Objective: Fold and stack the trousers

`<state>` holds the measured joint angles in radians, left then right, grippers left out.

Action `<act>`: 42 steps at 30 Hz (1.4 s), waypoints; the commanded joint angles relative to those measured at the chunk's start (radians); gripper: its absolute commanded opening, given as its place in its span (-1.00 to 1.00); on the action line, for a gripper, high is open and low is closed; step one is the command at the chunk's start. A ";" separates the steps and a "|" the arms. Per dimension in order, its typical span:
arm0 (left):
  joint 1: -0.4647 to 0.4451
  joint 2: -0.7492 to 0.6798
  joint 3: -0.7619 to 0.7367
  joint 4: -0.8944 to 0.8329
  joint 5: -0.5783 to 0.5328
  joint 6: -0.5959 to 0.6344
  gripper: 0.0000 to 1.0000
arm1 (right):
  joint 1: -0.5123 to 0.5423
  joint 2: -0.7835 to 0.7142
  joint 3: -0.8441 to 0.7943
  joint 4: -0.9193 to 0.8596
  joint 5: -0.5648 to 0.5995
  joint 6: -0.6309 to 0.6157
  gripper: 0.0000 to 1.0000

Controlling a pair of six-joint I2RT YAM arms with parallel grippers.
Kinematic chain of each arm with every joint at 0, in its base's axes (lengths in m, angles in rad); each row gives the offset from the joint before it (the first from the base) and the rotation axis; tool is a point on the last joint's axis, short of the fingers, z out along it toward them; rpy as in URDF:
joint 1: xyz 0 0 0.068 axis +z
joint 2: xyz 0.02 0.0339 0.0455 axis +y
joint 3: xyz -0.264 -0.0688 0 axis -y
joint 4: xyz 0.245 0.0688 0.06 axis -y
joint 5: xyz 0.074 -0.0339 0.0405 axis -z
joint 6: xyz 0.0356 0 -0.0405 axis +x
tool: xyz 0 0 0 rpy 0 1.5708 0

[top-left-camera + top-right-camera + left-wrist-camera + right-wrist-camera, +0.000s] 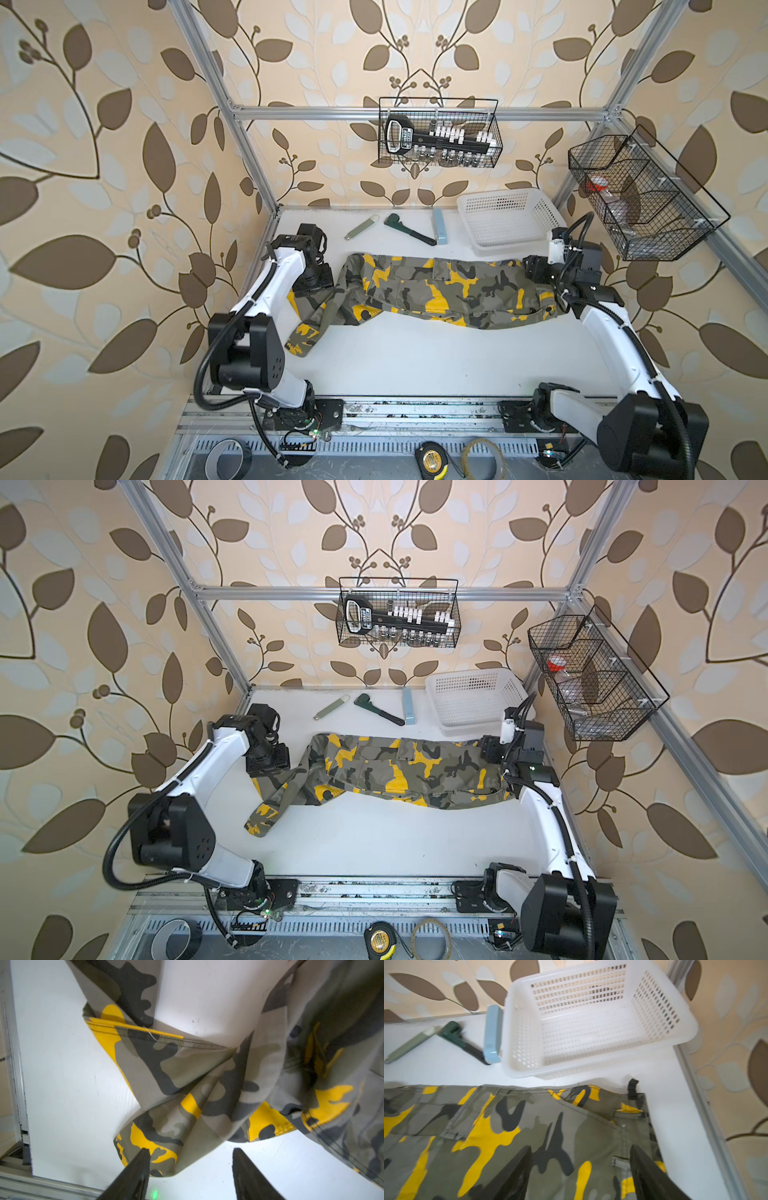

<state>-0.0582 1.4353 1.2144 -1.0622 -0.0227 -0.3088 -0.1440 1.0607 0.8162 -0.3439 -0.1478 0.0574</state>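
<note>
Our trousers [436, 286] lie lengthwise across the worktop [415, 357], nearer its back edge — waist at the right edge, twisted legs at the left. Our right gripper [580, 1146] hangs wide open over the waistband; our left gripper [191, 1149] — also open, empty — over the leg ends.

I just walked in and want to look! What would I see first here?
The camouflage trousers jump out first: olive-grey with black and bright yellow patches, stretched across the middle of the white table. Behind them, at the far right, stands a white plastic basket, with a dark green pipe wrench lying left of it.
</note>
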 commanded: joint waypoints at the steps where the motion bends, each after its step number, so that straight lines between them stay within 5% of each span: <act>1: -0.073 -0.068 -0.091 -0.038 0.025 -0.096 0.30 | 0.072 -0.074 -0.082 -0.041 -0.094 0.109 0.54; 6: -0.176 -0.041 -0.178 0.057 -0.030 -0.161 0.29 | 0.250 -0.166 -0.195 -0.031 -0.037 0.201 0.56; 11: -0.183 0.056 -0.206 0.104 -0.132 -0.163 0.20 | 0.382 -0.203 -0.280 -0.005 0.074 0.251 0.60; 21: -0.126 0.163 -0.161 0.142 -0.200 -0.098 -0.97 | 0.569 -0.137 -0.341 0.068 0.173 0.362 0.61; 33: -0.078 0.093 0.164 -0.129 -0.136 -0.012 -1.00 | 0.722 -0.047 -0.352 0.099 0.285 0.445 0.60; 42: 0.057 0.307 0.463 -0.176 -0.156 0.096 -1.00 | 0.733 0.054 -0.384 0.095 0.357 0.527 0.57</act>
<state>-0.0231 1.6581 1.6169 -1.1831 -0.1638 -0.2699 0.5854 1.0985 0.4595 -0.2489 0.1608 0.5316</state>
